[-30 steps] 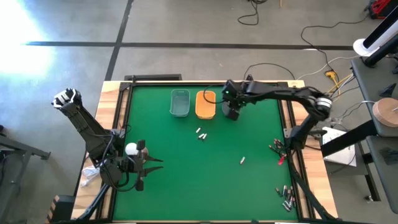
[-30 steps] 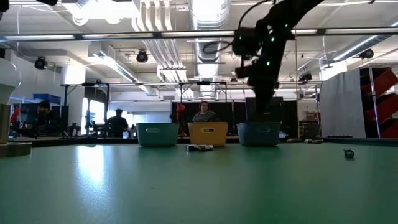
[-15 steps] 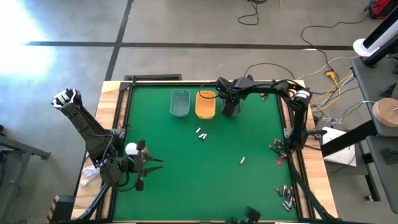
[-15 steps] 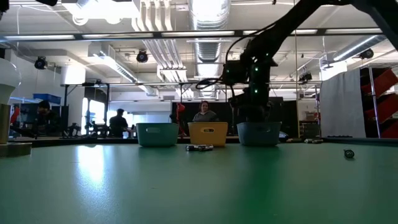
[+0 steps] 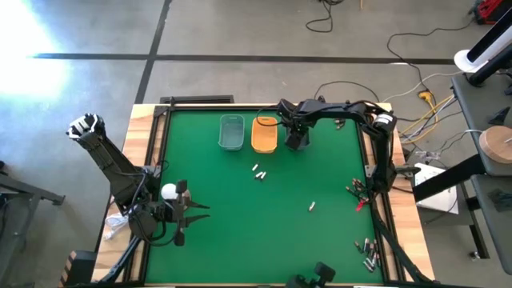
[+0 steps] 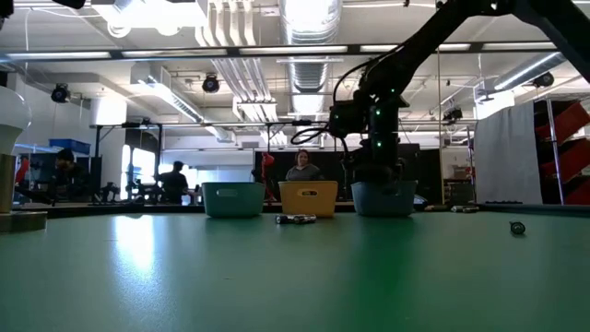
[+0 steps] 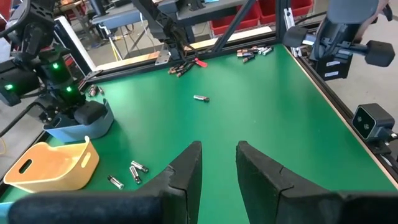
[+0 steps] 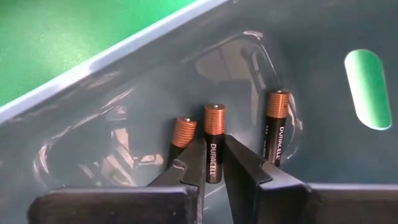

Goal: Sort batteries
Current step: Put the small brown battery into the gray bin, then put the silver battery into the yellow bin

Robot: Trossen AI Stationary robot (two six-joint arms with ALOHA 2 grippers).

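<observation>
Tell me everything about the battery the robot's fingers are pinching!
The battery is a small black cylinder with a copper-coloured top and white Duracell lettering down its side. It stands nearly upright between the fingers of the right gripper, which are closed on its lower half. It hangs inside a grey-blue plastic tray at the far side of the green table. Two matching batteries stand close on either side, seemingly not touching it.

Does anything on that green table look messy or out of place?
Somewhat: small cylindrical batteries lie scattered on the green table, a few below the orange tray at, one alone at, and a heap in the near right corner. A heap of batteries with a small red thing lies at the right edge.
</observation>
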